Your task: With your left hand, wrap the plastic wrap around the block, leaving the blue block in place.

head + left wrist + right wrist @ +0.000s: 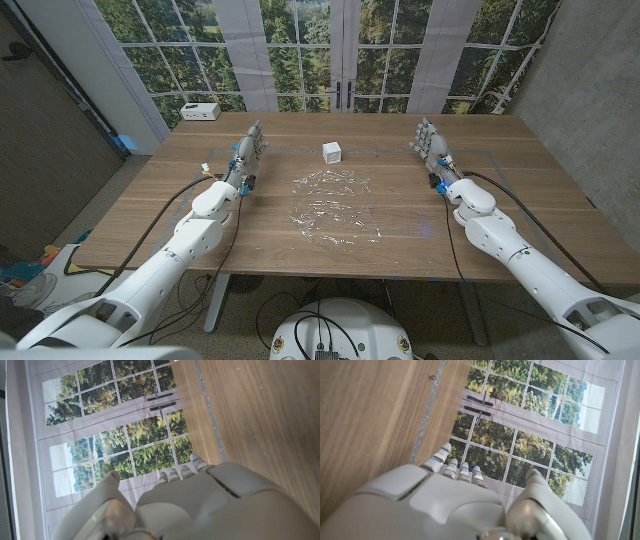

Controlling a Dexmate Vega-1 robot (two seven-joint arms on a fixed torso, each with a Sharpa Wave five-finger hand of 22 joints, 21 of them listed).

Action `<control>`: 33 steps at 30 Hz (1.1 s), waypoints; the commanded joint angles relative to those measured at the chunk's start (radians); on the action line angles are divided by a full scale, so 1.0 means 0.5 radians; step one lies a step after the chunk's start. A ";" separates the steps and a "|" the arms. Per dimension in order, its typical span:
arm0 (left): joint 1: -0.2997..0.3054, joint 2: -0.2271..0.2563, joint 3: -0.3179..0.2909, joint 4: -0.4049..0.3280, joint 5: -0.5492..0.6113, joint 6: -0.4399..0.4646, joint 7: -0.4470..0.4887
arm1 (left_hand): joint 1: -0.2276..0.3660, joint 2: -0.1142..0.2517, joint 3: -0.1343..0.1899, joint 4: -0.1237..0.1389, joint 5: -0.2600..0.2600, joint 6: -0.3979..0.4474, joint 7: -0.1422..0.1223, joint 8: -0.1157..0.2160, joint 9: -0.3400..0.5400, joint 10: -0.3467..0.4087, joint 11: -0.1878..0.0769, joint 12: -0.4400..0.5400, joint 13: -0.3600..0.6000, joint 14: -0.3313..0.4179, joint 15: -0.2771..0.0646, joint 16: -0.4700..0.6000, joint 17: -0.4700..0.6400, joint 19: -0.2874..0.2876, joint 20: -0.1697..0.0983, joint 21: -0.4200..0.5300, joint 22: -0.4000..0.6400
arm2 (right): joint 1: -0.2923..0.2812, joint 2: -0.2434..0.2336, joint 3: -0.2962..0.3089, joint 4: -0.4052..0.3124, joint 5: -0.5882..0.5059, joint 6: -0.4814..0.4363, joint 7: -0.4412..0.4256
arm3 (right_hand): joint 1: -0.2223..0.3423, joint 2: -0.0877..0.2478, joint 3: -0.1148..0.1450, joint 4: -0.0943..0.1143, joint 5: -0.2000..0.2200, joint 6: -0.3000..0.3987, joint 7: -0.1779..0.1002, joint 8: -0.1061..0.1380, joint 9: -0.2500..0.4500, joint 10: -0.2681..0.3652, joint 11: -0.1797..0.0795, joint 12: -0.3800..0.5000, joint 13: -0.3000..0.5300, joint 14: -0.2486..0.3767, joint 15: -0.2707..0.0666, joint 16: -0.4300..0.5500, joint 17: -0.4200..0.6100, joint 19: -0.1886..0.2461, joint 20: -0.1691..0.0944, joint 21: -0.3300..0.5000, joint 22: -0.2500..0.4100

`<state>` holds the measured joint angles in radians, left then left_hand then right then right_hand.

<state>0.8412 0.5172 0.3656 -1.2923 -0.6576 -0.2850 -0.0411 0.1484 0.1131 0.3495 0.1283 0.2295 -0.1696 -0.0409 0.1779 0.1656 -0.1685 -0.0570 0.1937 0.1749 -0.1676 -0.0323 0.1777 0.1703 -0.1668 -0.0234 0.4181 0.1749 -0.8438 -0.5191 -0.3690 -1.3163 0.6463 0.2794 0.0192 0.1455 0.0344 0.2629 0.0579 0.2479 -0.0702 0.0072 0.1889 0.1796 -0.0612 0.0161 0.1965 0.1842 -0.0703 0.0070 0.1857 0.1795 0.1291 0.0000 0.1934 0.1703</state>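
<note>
My left hand [250, 147] stands on its edge near the counter's [520, 170] far left part, fingers straight and holding nothing. From my left wrist I see much of the window and counter past the palm of that hand [200, 505]; only its fingertips [192, 465] clear it, against the window. A small white box [201, 111] sits at the far left corner. The plastic wrap [335, 207] lies spread and crinkled at the counter's middle, its clear edges hard to trace on the wood. Just beyond it, apart from it, sits a small block [332, 152] that looks white; I cannot tell any blue on it. My right hand [431, 142] stands on edge at the far right, likewise holding nothing, fingers [451, 466] extended together.
</note>
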 commanded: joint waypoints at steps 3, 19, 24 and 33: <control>-0.018 -0.002 -0.004 0.058 0.043 -0.047 0.030 | 0.014 0.006 0.018 -0.001 0.016 -0.321 -0.009 0.011 0.010 -0.367 -0.012 0.014 0.008 -0.408 -0.021 0.011 0.002 -0.173 -0.003 0.005 0.007 | -0.020 -0.030 -0.002 -0.067 -0.022 -0.049 -0.043 | 0.019 -0.004 0.011 0.000 0.009 -0.013 0.008 0.011 0.010 -0.013 0.000 0.012 0.010 -0.014 0.001 0.014 0.003 0.019 0.005 0.011 0.006; -0.104 0.163 0.110 -0.111 0.584 0.099 0.413 | 0.237 -0.039 0.062 -0.241 -0.030 0.189 -0.045 0.058 0.022 0.096 0.129 0.092 0.022 0.113 0.264 0.061 0.008 0.169 0.405 -0.007 0.022 | -0.058 -0.073 -0.005 -0.095 0.006 -0.092 0.007 | 0.057 0.013 0.017 -0.035 -0.004 0.065 0.002 0.030 0.011 0.087 0.056 0.033 0.011 0.049 0.092 0.027 0.003 0.056 0.092 0.019 0.010; -0.160 0.227 0.152 -0.160 0.724 0.188 0.443 | 0.272 -0.034 0.076 -0.272 -0.038 0.213 -0.037 0.058 0.024 0.117 0.130 0.093 0.024 0.142 0.269 0.060 0.009 0.193 0.412 -0.006 0.024 | -0.067 -0.075 -0.001 -0.099 0.000 -0.068 0.009 | 0.070 0.017 0.020 -0.045 -0.009 0.084 0.001 0.033 0.011 0.115 0.065 0.039 0.012 0.067 0.113 0.031 0.004 0.059 0.105 0.019 0.010; -0.311 0.319 0.276 -0.198 1.115 0.254 0.518 | 0.327 -0.027 0.098 -0.319 -0.052 0.252 -0.033 0.061 0.025 0.165 0.145 0.101 0.026 0.156 0.268 0.049 0.011 0.206 0.417 -0.012 0.026 | -0.066 -0.095 -0.001 -0.118 -0.020 -0.046 0.024 | 0.090 0.027 0.026 -0.063 -0.019 0.104 0.003 0.033 0.012 0.160 0.076 0.046 0.013 0.091 0.069 0.033 0.005 0.071 0.121 0.021 0.011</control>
<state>0.7585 0.6231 0.4429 -1.3604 -0.2960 -0.2028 0.1656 0.2942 0.0997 0.3941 -0.0204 0.2069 -0.0543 -0.0553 0.2003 0.1747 -0.0951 0.0121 0.2334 0.1841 -0.0971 0.1018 0.2044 0.1701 -0.0674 0.1821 0.4140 0.1841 -0.8728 -0.5540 -0.3716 -1.3627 0.6449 0.2456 0.0226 0.1759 0.0438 0.2733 0.0348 0.2420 -0.0248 0.0088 0.2000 0.1841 0.0000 0.0523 0.2079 0.1886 -0.0302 0.0572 0.1934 0.1793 0.1590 0.0523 0.2010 0.1738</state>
